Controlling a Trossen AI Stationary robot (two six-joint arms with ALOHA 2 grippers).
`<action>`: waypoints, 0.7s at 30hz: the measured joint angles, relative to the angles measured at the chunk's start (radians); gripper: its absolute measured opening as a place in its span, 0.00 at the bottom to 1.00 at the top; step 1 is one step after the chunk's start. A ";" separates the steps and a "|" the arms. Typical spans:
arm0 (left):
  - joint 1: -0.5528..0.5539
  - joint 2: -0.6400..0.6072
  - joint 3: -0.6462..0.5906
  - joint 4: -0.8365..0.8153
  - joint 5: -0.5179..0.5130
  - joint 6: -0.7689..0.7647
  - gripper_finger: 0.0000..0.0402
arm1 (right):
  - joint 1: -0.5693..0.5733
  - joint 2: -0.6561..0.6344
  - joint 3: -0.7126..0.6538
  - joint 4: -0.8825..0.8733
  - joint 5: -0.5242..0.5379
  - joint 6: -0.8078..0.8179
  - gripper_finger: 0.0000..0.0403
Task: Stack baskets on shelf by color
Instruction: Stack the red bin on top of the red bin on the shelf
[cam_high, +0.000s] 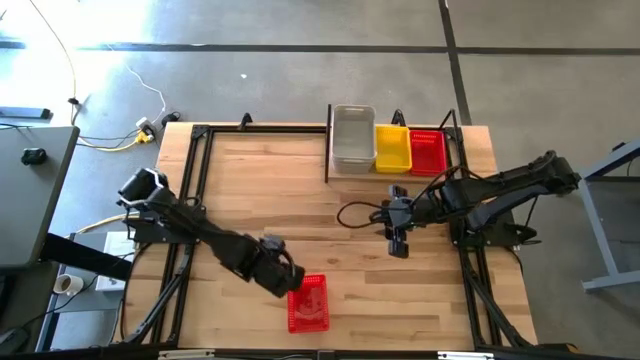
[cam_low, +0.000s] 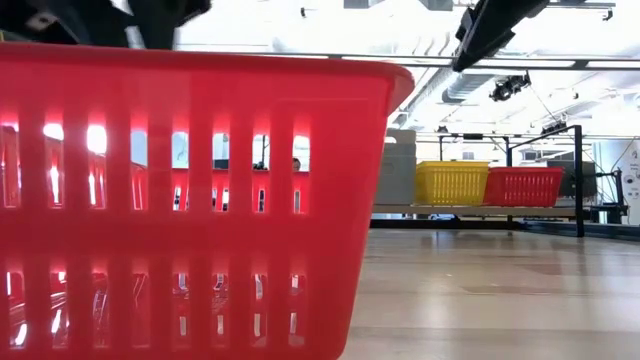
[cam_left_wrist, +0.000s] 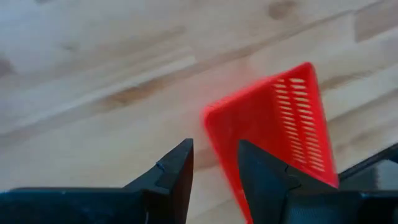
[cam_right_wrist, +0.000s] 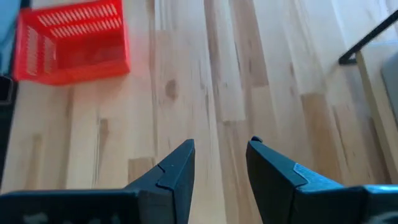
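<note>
A red basket (cam_high: 308, 303) stands on its bottom near the table's near edge and fills the left of the low view (cam_low: 190, 200). My left gripper (cam_high: 284, 279) (cam_left_wrist: 214, 168) is open at the basket's far-left corner (cam_left_wrist: 211, 121). My right gripper (cam_high: 398, 246) (cam_right_wrist: 221, 165) is open and hovers over bare wood right of the table's middle, with the red basket (cam_right_wrist: 71, 43) far ahead of it. On the shelf (cam_high: 328, 145) at the far edge sit a clear basket (cam_high: 353, 138), a yellow basket (cam_high: 392, 148) and a red basket (cam_high: 428, 152), side by side. My left gripper comes slanting down from the table's left. One finger (cam_left_wrist: 264, 171) shows in front of the red basket's left wall (cam_left_wrist: 224, 146), the other finger (cam_left_wrist: 177, 168) over wood outside it. I cannot tell whether either finger touches the basket.
Open wood lies between the near red basket and the shelf. Black arm-mount frames (cam_high: 195, 190) (cam_high: 470, 260) run along the table's left and right sides. Cables (cam_high: 360, 212) trail by the right arm. The shelf's baskets show far off in the low view (cam_low: 452, 183).
</note>
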 joint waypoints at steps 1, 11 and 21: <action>-0.005 0.022 0.001 0.037 -0.001 -0.017 0.28 | 0.005 0.001 0.000 -0.004 -0.002 0.000 0.32; -0.026 0.174 0.003 0.151 0.034 -0.110 0.28 | 0.045 0.012 -0.001 -0.023 -0.002 -0.034 0.32; -0.023 0.235 0.001 0.265 0.078 -0.134 0.28 | 0.044 0.020 -0.001 -0.028 -0.002 -0.034 0.32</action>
